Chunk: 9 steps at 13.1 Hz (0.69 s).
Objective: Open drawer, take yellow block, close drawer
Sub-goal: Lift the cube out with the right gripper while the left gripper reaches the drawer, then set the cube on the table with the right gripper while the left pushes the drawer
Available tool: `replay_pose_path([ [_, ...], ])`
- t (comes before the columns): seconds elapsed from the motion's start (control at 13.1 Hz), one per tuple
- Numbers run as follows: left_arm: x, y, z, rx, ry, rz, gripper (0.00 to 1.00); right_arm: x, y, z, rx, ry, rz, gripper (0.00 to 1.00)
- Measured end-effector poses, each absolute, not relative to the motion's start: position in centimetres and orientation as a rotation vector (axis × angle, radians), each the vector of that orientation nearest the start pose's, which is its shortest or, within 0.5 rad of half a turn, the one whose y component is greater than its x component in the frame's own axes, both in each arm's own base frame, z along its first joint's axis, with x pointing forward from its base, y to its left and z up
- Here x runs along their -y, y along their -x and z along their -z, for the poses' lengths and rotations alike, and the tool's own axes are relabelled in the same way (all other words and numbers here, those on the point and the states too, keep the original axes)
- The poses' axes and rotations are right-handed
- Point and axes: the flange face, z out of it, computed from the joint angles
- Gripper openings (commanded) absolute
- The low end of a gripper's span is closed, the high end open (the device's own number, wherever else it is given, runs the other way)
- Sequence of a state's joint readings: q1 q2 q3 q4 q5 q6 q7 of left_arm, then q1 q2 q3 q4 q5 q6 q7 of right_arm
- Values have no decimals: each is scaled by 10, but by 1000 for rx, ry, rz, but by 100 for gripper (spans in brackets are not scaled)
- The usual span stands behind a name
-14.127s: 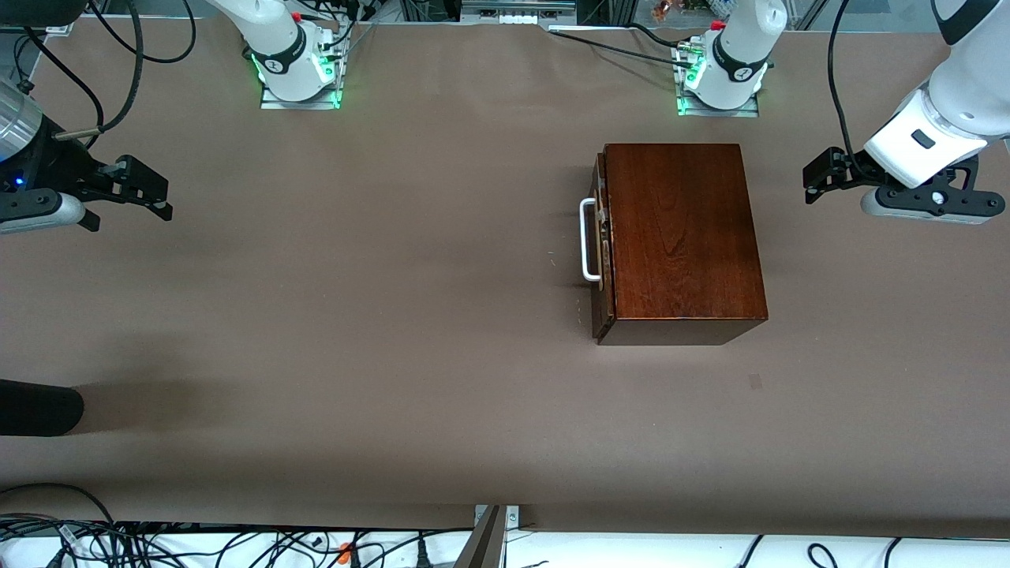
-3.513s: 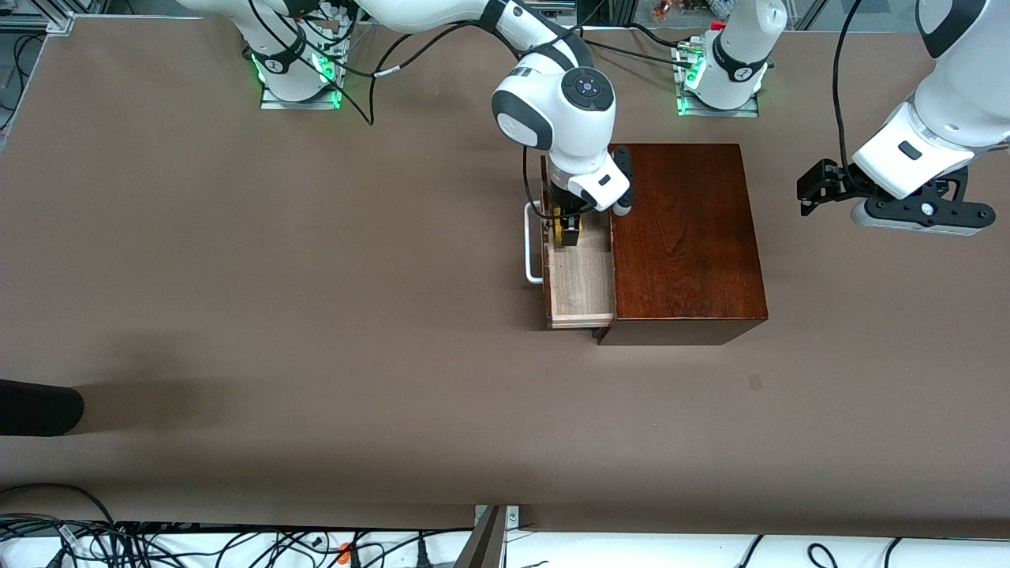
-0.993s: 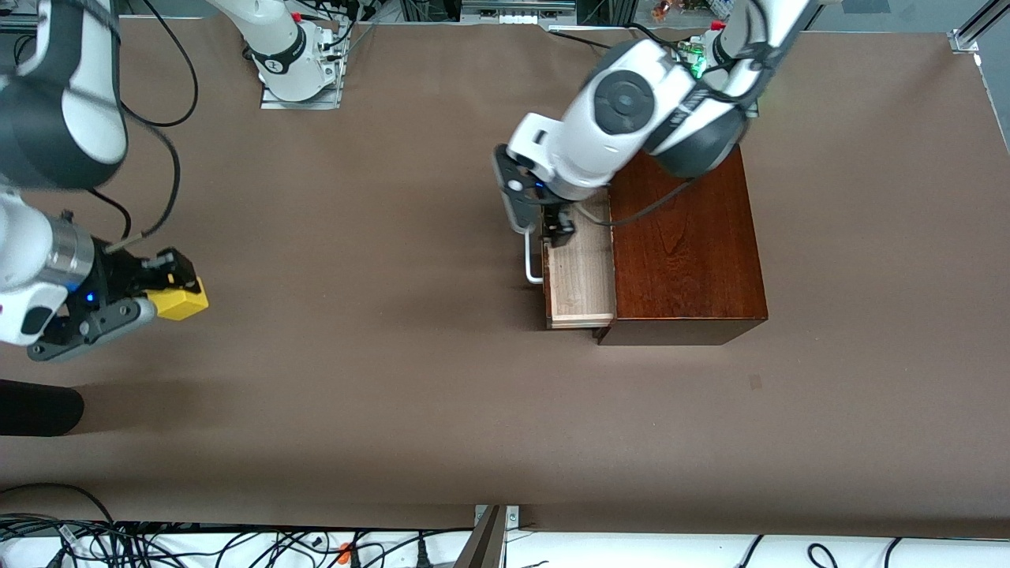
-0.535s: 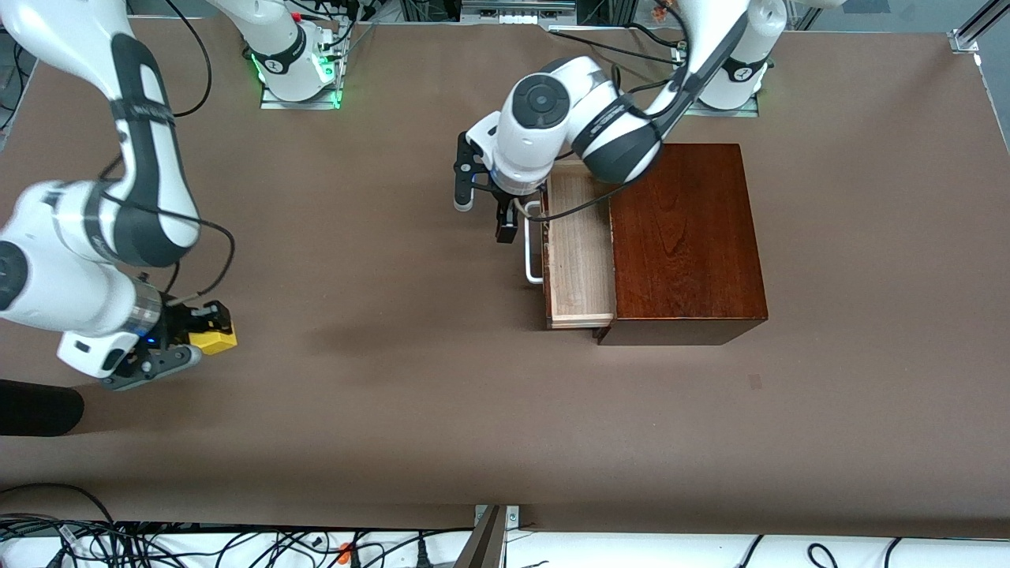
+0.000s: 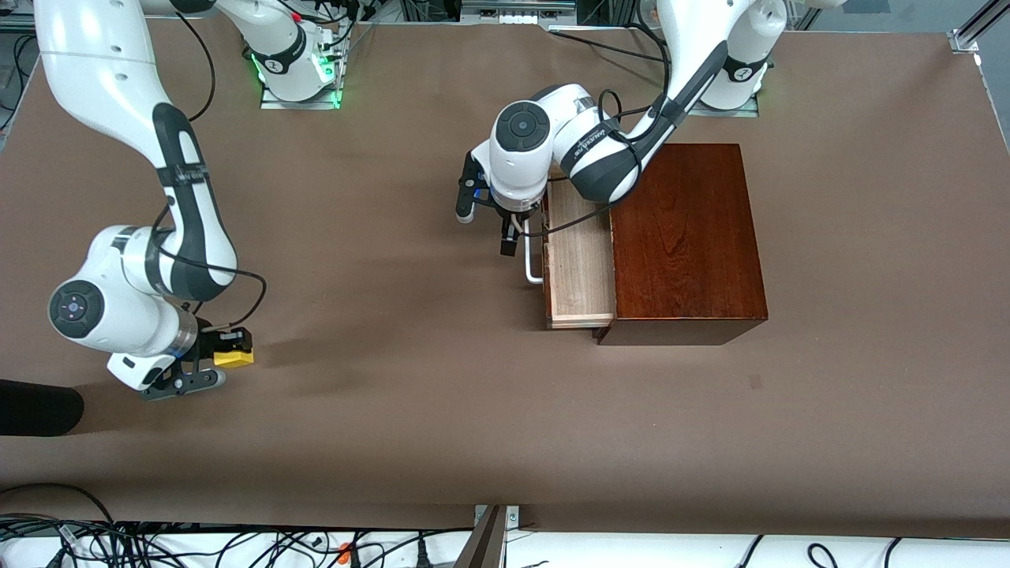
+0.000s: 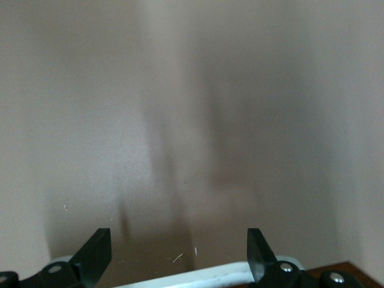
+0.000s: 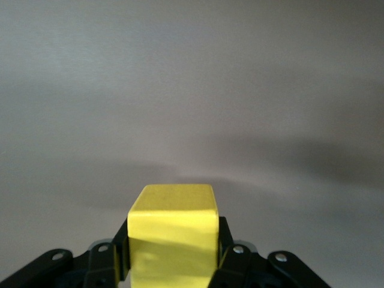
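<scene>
The drawer [image 5: 581, 260] of the dark wooden box [image 5: 686, 237] stands pulled out, and its pale interior shows nothing inside. My left gripper [image 5: 514, 234] is open at the drawer's white handle [image 5: 533, 260], on the side toward the right arm's end. In the left wrist view the handle [image 6: 198, 277] runs between the spread fingers [image 6: 96, 255] of the gripper [image 6: 178, 259]. My right gripper [image 5: 225, 353] is shut on the yellow block [image 5: 233, 358] and holds it low over the table near the right arm's end. In the right wrist view the block [image 7: 173, 231] fills the right gripper [image 7: 173, 261].
The brown table cover [image 5: 442, 394] stretches between the box and the block. A dark object [image 5: 35, 406] pokes in at the table's edge by the right arm's end. Cables [image 5: 158, 540] lie along the edge nearest the front camera.
My right gripper has taken the yellow block out of the drawer. My left gripper has come down and across to the drawer handle. The drawer has been pulled out.
</scene>
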State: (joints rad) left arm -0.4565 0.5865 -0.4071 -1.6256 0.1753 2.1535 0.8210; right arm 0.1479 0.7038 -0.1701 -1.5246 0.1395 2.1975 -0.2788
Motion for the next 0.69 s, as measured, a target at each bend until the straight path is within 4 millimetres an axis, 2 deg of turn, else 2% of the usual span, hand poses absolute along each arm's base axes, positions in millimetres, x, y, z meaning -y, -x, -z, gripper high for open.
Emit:
replay_pose_path([
  [0.31, 478, -480, -300, -2444, 2096, -130, 100, -3, -694, -210, 232, 3131, -42, 0],
  [0.53, 443, -498, -303, -2405, 2114, -272, 100, -1, -690, -204, 200, 3129, -52, 0],
  [0.69, 421, -514, -307, -2390, 2129, -288, 100, 1, -690, -204, 177, 3124, -53, 26],
])
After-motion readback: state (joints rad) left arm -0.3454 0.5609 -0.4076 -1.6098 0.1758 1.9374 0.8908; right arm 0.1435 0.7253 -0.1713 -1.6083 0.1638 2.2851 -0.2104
